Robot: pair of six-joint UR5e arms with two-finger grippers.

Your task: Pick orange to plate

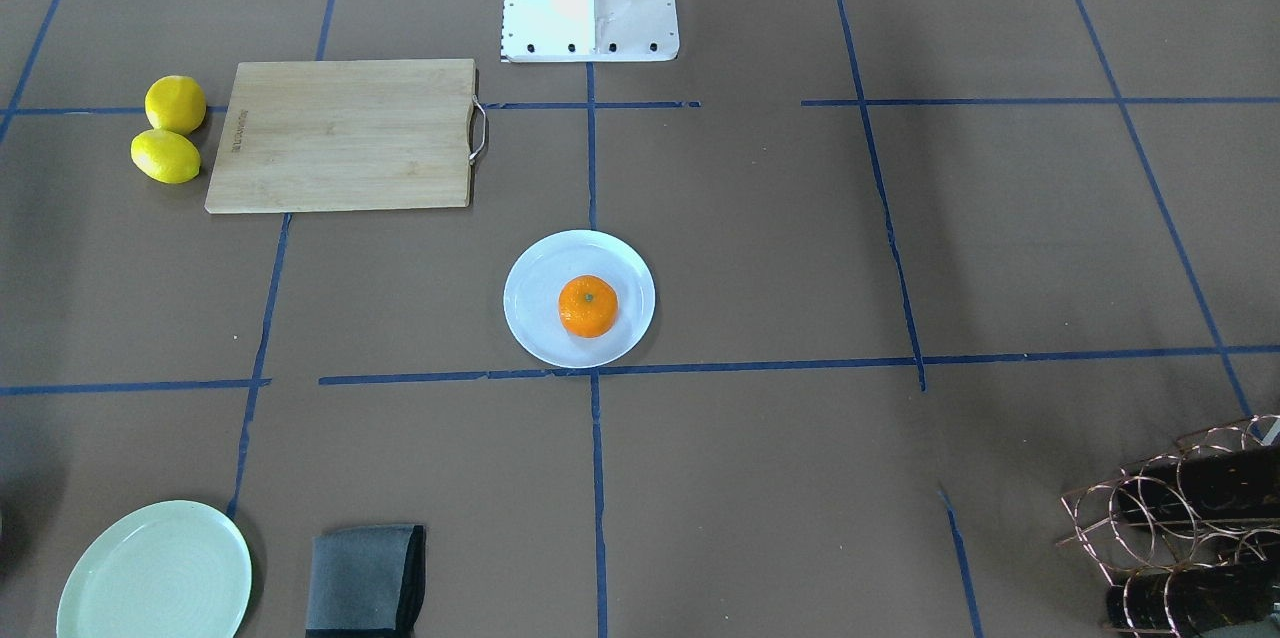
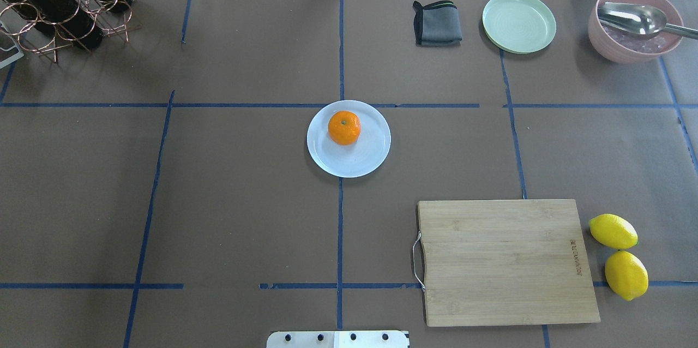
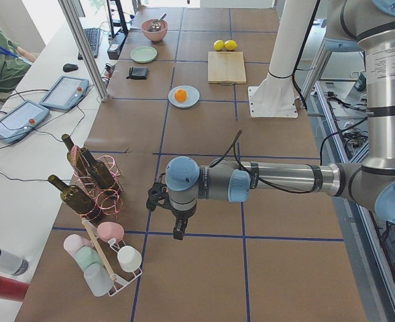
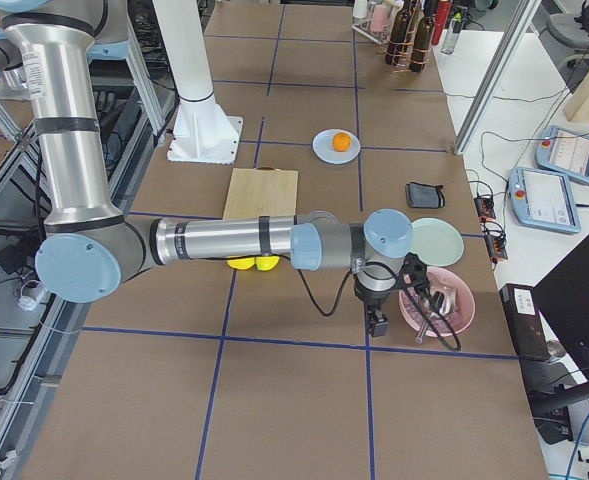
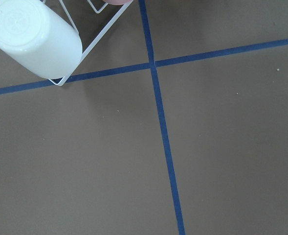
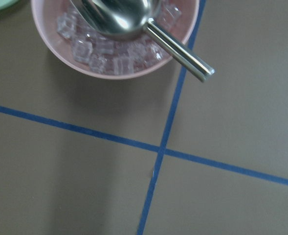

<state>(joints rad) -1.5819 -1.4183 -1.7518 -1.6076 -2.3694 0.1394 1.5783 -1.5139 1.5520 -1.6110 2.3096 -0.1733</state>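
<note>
The orange (image 2: 344, 127) sits on the pale bluish-white plate (image 2: 361, 163) at the table's middle, a little off-centre toward the far rim. The front-facing view also has the orange (image 1: 588, 306) on the plate (image 1: 528, 318), with no arm near them. My left gripper (image 3: 178, 229) hangs over bare table far from the plate, beside the cup rack, and I cannot tell if it is open. My right gripper (image 4: 379, 320) hangs near the pink bowl at the other end, state also unclear. Neither wrist view has fingers in it.
A wooden cutting board (image 2: 504, 261) lies with two lemons (image 2: 613, 231) beside it. A green plate (image 2: 518, 22), grey cloth (image 2: 436, 23) and pink bowl (image 2: 632, 42) of ice with a metal scoop (image 6: 129, 14) line the far edge. A bottle rack (image 2: 60, 4) and a white cup (image 5: 33, 36) stand leftward.
</note>
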